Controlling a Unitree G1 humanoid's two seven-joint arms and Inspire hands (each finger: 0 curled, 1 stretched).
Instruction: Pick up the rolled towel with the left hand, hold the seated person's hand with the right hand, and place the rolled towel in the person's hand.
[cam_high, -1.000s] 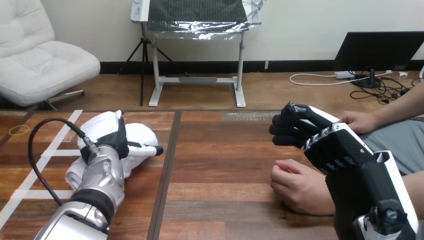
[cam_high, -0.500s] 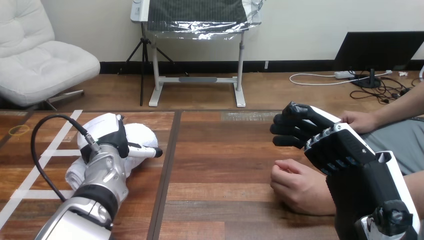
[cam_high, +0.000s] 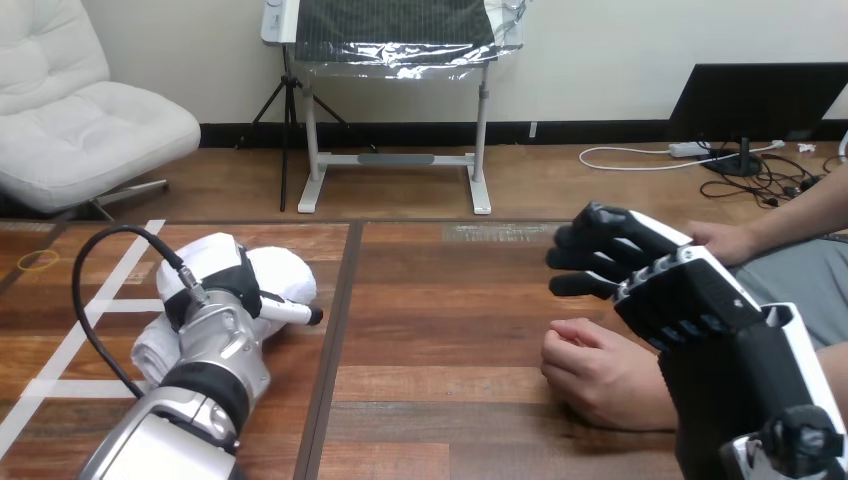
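The white rolled towel (cam_high: 283, 272) lies on the table's left part. My left hand (cam_high: 222, 290) rests on top of it, its thumb lying along the towel's near side. My right hand (cam_high: 640, 262) hovers above the table at the right, its fingers (cam_high: 572, 263) loosely bent and holding nothing. The person's hand (cam_high: 592, 368) rests on the table as a loose fist, just in front of and below my right hand, apart from it. A second hand of the person (cam_high: 722, 241) lies beyond my right hand at the far right.
White tape lines (cam_high: 75, 340) mark the wooden table (cam_high: 440, 330) at the left. A dark seam (cam_high: 338, 320) runs down the table beside the towel. A black cable (cam_high: 95, 300) loops from my left wrist.
My left hand has drawn a little nearer to me over the towel. My right hand has drifted slightly to the right. The person's fist has stayed still.
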